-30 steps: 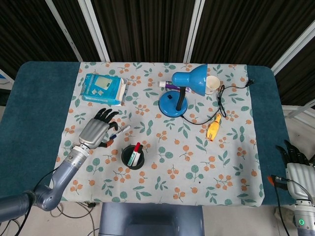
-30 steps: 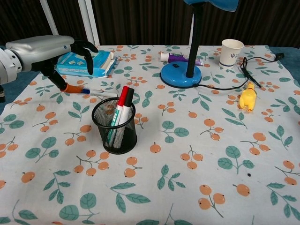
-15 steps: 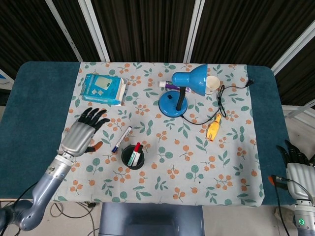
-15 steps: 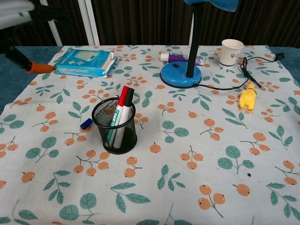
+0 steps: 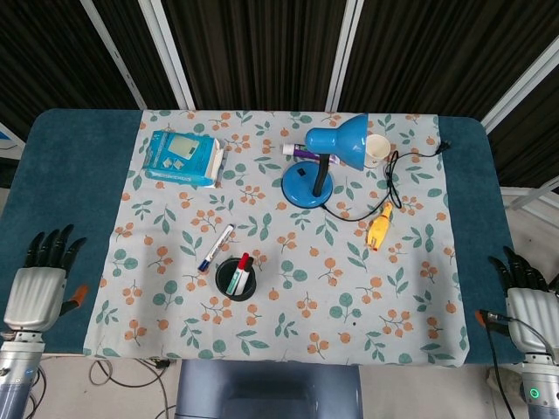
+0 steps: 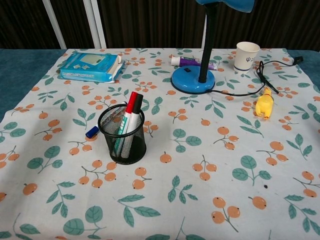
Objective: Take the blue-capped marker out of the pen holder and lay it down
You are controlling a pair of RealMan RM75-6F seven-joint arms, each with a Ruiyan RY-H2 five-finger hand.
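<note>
Since the earlier frame, left robot hand point(image 5: 37, 292) has withdrawn to the counter's left edge, released, fingers apart. Blue-capped marker point(image 5: 215, 248) lies diagonally beside pen holder point(image 5: 236, 278), nearer this hand. Right robot hand point(image 5: 530, 307) holds nothing.

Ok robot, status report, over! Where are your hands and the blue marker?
Left hand and right hand open, off the cloth. Blue-capped marker flat beside pen holder. Nothing in the way.
</note>
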